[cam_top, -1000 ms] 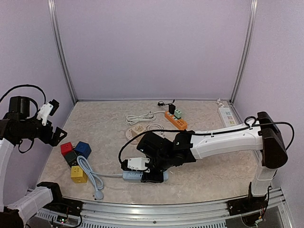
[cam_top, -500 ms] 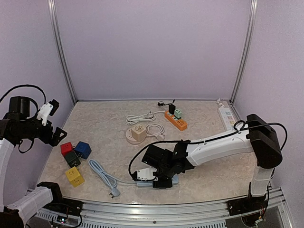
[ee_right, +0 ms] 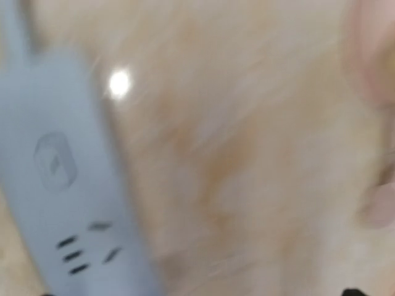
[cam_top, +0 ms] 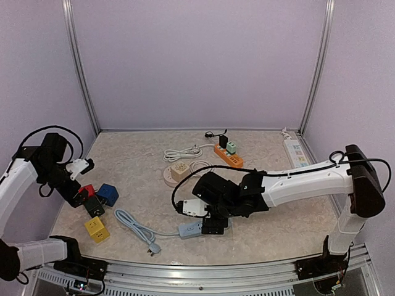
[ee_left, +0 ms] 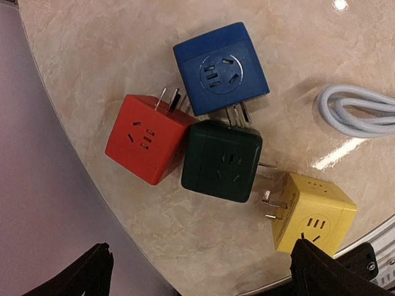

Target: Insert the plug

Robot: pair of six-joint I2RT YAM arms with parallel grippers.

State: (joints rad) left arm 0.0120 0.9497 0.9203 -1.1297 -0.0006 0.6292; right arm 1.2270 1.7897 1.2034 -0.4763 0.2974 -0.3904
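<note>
Jaws on my left gripper (cam_top: 79, 192) (ee_left: 200, 262) stand wide apart w/ nothing btwn them, hanging over four socket cubes at the left of the table (cam_top: 278, 234). Red cube (ee_left: 145, 148) is leftmost and the blue cube (ee_left: 219, 68) is just right of it. Dark green cube (ee_left: 222, 160) sits nearer, touching both. Yellow cube (ee_left: 311, 213) is nearest of all, a small gap from green, pins facing it.

Right of the cubes a pale blue cable (cam_top: 133, 225) lies looped. Its plug (cam_top: 154, 248) rests loose on the table by the near edge, not in any socket and well apart from both my grippers. The cable runs right into a pale blue strip (cam_top: 190, 229) (ee_right: 62, 185), which lies flat.

My right gripper (cam_top: 213, 227) is just above the right part of that strip. Wrist view is blurred, but the jaws look apart and nothing is clamped.

Farther back, centre: a round beige socket base (cam_top: 178, 172) and a white cable (cam_top: 185, 151). An orange strip (cam_top: 228, 157) lies right of those, w/ a black and a green adapter in it. A white strip (cam_top: 295, 151) lies at the far right.
</note>
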